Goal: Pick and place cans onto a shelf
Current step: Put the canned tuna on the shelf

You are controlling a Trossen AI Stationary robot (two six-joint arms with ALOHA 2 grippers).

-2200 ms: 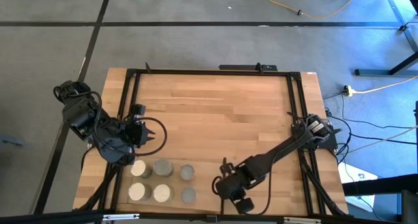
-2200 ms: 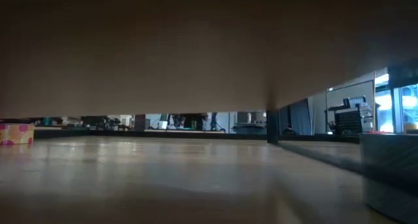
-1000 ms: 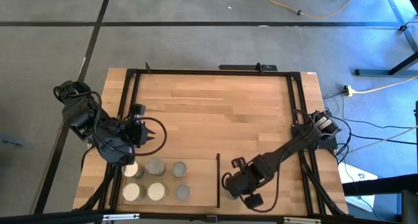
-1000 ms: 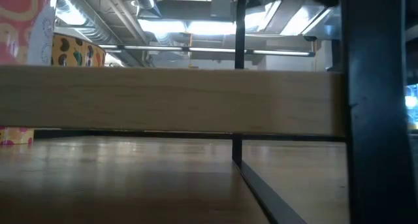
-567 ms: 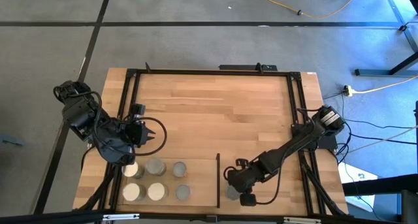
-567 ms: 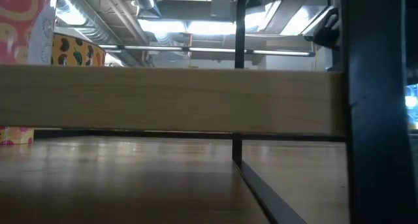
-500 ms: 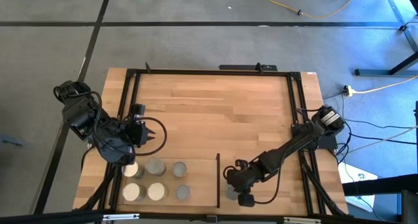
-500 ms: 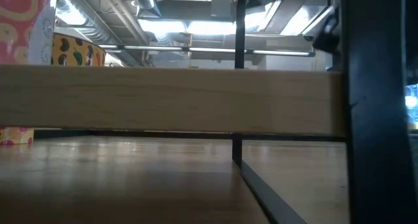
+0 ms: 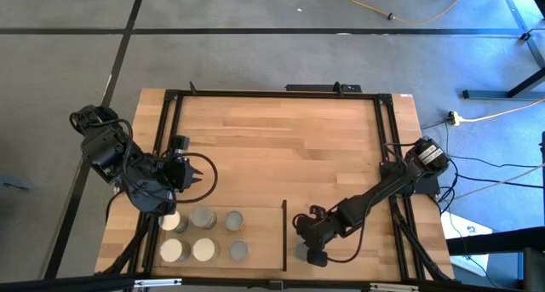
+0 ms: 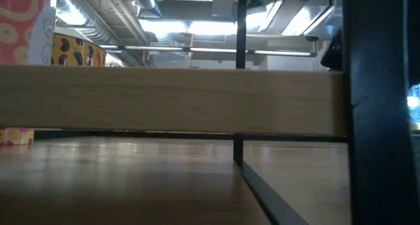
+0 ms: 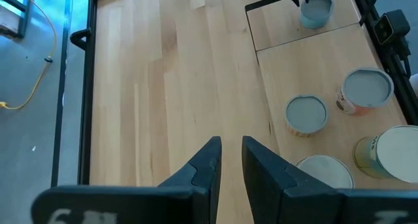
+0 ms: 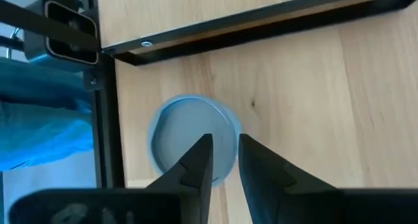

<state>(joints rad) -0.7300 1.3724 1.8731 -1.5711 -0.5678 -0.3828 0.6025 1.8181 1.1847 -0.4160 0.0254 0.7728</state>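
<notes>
Several cans [image 9: 203, 217] with grey or cream tops stand upright in two rows near the table's near left corner, also in the left wrist view [image 11: 307, 114]. One blue-grey can [image 12: 189, 140] stands alone on the tabletop, just right of the shelf panel's black divider [image 9: 283, 234]. My right gripper [image 12: 225, 160] is above this can, part open, pointing steeply down at its top. My left gripper [image 11: 230, 160] hangs open above bare wood, on the far side of the rows of cans. My right gripper's part-open fingertips [image 12: 204, 157] stand over the can's round top [image 12: 176, 136], nearer one side of it, coming from above. I cannot tell whether they touch it. The can stands upright on the tabletop.
A black frame [image 9: 272, 94] runs round the tabletop. In the low view a wooden board [image 10: 170, 100] crosses the picture, with a black upright [image 10: 377, 107] to its right. Bare wood [image 9: 281, 147] fills the table's middle and far part.
My right gripper has sunk toward the lone can beside the divider and has rolled about its own axis. It has drawn slightly away from the divider and the table's near edge. The cans in rows have shifted slightly left; the left arm has kept still.
</notes>
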